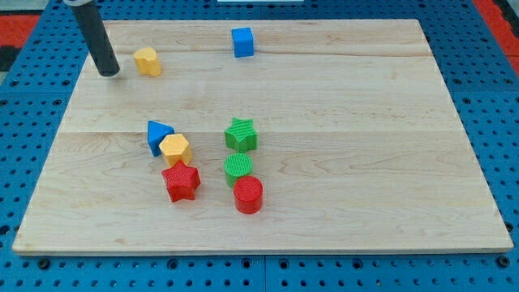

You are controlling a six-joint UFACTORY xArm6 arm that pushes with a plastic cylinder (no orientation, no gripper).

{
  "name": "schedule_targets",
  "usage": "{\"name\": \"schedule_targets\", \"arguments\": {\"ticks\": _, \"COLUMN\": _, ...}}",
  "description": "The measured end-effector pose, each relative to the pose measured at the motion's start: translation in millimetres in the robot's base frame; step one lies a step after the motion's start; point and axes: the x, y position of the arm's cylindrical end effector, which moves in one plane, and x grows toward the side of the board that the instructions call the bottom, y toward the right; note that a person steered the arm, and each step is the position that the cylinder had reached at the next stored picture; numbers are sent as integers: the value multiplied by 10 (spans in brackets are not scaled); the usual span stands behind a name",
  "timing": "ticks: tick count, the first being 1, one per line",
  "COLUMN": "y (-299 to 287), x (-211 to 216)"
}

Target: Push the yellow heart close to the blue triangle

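The yellow heart (147,62) lies near the view's top left of the wooden board (349,105). My tip (108,72) rests on the board just left of the heart, a small gap apart. The blue triangle (158,135) lies lower down, left of the board's middle, well below the heart. A yellow hexagon (175,149) touches the triangle's lower right side.
A red star (182,182) sits below the yellow hexagon. A green star (241,134), a green cylinder (238,167) and a red cylinder (248,195) form a column near the middle. A blue cube (242,41) is at the top middle.
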Motion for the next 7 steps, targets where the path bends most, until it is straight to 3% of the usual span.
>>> {"name": "schedule_targets", "arguments": {"ticks": 1, "y": 10, "x": -307}}
{"name": "schedule_targets", "arguments": {"ticks": 3, "y": 1221, "x": -332}}
{"name": "schedule_targets", "arguments": {"ticks": 4, "y": 1012, "x": -43}}
{"name": "schedule_targets", "arguments": {"ticks": 5, "y": 841, "x": -478}}
{"name": "schedule_targets", "arguments": {"ticks": 6, "y": 432, "x": -521}}
{"name": "schedule_targets", "arguments": {"ticks": 7, "y": 376, "x": -184}}
